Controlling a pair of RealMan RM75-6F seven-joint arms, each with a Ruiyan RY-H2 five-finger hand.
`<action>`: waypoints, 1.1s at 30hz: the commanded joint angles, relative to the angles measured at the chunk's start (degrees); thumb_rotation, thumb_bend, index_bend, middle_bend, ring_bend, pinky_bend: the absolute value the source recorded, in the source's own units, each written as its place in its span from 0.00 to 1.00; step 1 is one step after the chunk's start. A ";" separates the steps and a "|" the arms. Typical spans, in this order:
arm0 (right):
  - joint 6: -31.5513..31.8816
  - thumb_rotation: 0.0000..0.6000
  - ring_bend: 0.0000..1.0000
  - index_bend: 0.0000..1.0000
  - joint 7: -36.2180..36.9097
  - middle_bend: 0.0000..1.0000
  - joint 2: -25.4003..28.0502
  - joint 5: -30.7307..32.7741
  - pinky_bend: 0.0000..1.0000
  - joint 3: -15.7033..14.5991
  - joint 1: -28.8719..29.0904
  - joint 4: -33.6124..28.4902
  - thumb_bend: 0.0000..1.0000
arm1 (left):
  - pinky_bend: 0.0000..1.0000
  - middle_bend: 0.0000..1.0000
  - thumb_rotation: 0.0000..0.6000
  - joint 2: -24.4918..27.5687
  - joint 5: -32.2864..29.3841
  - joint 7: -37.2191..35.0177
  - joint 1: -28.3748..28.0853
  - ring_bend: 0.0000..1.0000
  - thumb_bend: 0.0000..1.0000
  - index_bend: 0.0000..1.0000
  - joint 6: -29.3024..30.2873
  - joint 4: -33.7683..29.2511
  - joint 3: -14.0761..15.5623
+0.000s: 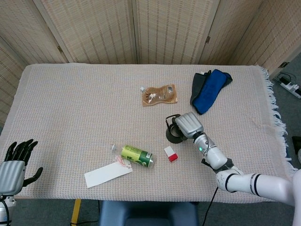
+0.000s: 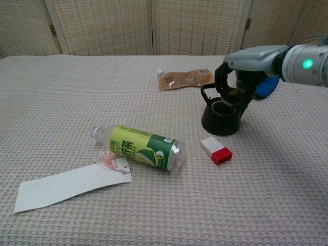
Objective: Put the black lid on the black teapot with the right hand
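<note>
The black teapot (image 2: 220,120) (image 1: 173,135) stands upright near the middle of the table, its handle up. My right hand (image 2: 237,84) (image 1: 188,125) hovers right over its opening, fingers curled around the black lid (image 2: 231,94), which hangs just above the pot's mouth. In the head view the hand covers the right part of the pot and hides the lid. My left hand (image 1: 15,162) hovers above the table's front left corner, fingers spread and holding nothing.
A red-and-white box (image 2: 216,150) lies just in front of the teapot. A green bottle (image 2: 141,146) and a white paper strip (image 2: 72,186) lie to the left. A brown pouch (image 2: 185,78) and a blue-and-black cloth (image 1: 209,89) sit behind.
</note>
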 commanded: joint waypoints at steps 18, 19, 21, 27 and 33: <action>2.78 1.00 0.84 0.18 2.31 0.19 0.14 -2.75 0.80 -2.93 0.77 -0.78 0.34 | 0.01 0.06 1.00 -0.29 0.08 -0.19 0.07 0.06 0.28 0.09 -0.02 0.26 -0.07; 3.22 1.00 0.84 0.18 2.75 0.19 0.49 -3.48 0.80 -3.10 0.45 -1.42 0.34 | 0.01 0.06 1.00 -0.27 0.03 -0.18 0.08 0.06 0.28 0.09 -0.03 0.24 -0.09; 3.87 1.00 0.84 0.18 3.35 0.20 1.07 -4.51 0.80 -3.47 -0.13 -2.37 0.33 | 0.01 0.06 1.00 -0.23 0.00 -0.15 0.07 0.06 0.28 0.09 -0.09 0.24 -0.09; 5.77 1.00 0.84 0.18 4.80 0.24 3.47 -7.84 0.80 -5.31 -2.36 -5.81 0.33 | 0.01 0.06 1.00 -0.38 0.05 -0.21 0.07 0.06 0.28 0.09 -0.12 0.38 -0.08; 7.28 1.00 0.84 0.18 7.18 0.28 5.24 -12.21 0.80 -7.08 -4.84 -8.42 0.33 | 0.01 0.06 1.00 -0.50 -0.03 -0.24 0.14 0.06 0.28 0.09 -0.15 0.50 -0.05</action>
